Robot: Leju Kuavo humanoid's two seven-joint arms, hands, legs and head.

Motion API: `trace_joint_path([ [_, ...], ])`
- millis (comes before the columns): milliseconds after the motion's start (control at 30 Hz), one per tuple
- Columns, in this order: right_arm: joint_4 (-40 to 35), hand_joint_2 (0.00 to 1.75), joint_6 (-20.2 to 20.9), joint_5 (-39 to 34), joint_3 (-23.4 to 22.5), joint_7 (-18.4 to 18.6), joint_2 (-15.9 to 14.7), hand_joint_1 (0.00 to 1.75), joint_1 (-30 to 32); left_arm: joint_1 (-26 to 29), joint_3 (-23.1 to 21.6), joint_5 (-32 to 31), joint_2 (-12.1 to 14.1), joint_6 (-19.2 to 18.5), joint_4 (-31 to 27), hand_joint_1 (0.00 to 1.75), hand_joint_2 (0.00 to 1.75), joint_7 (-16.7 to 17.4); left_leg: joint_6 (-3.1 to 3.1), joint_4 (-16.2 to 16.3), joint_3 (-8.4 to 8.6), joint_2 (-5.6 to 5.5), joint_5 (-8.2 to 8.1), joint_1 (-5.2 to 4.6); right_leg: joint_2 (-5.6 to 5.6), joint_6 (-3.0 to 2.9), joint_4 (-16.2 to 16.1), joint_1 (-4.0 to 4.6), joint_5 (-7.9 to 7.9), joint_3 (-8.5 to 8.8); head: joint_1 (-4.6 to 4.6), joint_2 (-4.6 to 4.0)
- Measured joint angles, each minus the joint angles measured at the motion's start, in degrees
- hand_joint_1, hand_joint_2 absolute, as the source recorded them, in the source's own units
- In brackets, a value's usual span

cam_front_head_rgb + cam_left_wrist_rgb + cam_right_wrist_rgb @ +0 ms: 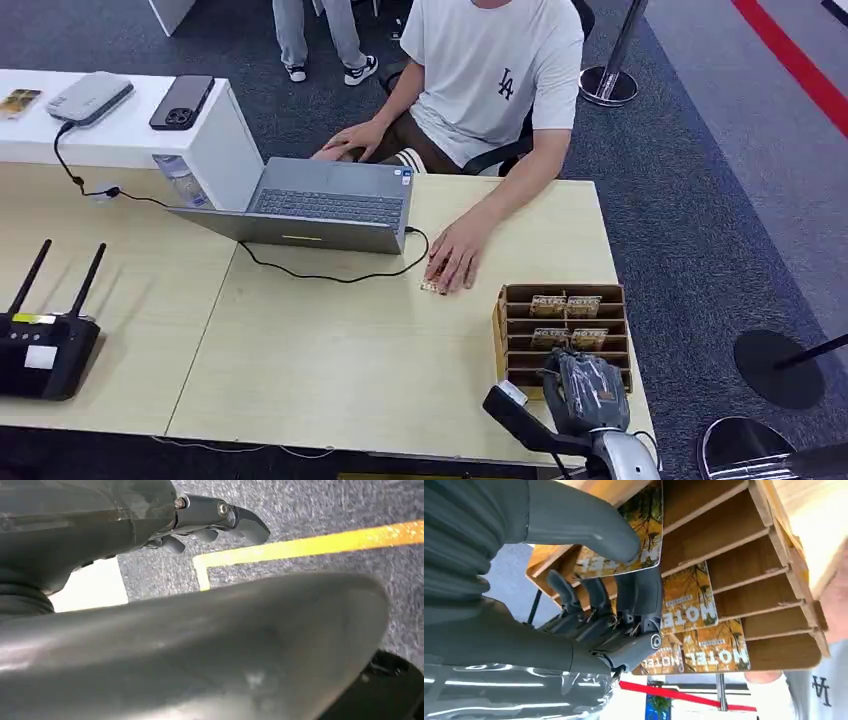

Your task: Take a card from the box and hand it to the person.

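A wooden card box (499, 328) stands at the table's right end, with orange hotel cards (565, 305) in its slots. My right hand (588, 390) is at the box's near side. In the right wrist view my right hand (614, 605) pinches one orange card (636, 545) between thumb (584, 527) and a finger, at the box's (734, 535) near slot; more cards (689, 600) lie in the slots beyond. A seated person's hand (455, 255) rests flat on the table just past the box, on a small card (432, 287). My left hand (210, 517) hangs over the floor, holding nothing.
An open laptop (320, 205) with a black cable sits mid-table in front of the person. A black router (45, 345) stands at the left edge. A phone (182, 102) lies on the white counter. Stanchion bases (780, 365) stand on the carpet to the right.
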Motion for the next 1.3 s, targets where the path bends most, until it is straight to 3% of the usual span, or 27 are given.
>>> trace_joint_path([
  [200, 0.0, 1.75, -0.46, 0.0, -0.04, -0.5, 0.0, 1.62, -0.02, 0.0, -0.48, 0.02, 0.31, -0.5, 0.02, 0.0, 0.0, -1.88, 0.0, 0.0, 0.0, 0.0, 0.0, 0.0, 0.0, 0.0, 0.0, 0.0, 0.0, 0.0, 0.0, 0.0],
  [733, 0.15, 1.75, -0.46, -2.61, -0.02, -3.01, 0.02, 1.62, -0.17, -0.01, -0.94, 0.83, 0.48, -0.48, 0.17, 0.0, 0.0, -2.27, 0.0, 0.0, 0.0, 0.0, 0.0, 0.0, 0.0, 0.0, 0.0, 0.0, 0.0, 0.0, 0.0, 0.0],
  [1100, 0.15, 1.75, 3.78, -15.11, 0.07, -10.82, -0.2, 1.62, -0.15, -0.01, -1.07, 1.29, 0.77, -0.7, 0.24, 0.0, 0.0, -2.51, 0.0, 0.0, 0.0, 0.0, 0.0, 0.0, 0.0, 0.0, 0.0, 0.0, 0.0, 0.0, 0.0, 0.0],
  [1300, 0.42, 1.75, 4.11, -18.54, 0.31, -12.57, -0.98, 1.62, -0.19, -0.01, -1.07, 1.95, 0.79, -0.7, 0.31, 0.0, 0.0, -2.58, 0.0, 0.0, -0.01, 0.0, 0.0, 0.0, 0.0, 0.0, 0.0, 0.0, 0.0, 0.0, 0.0, 0.0],
])
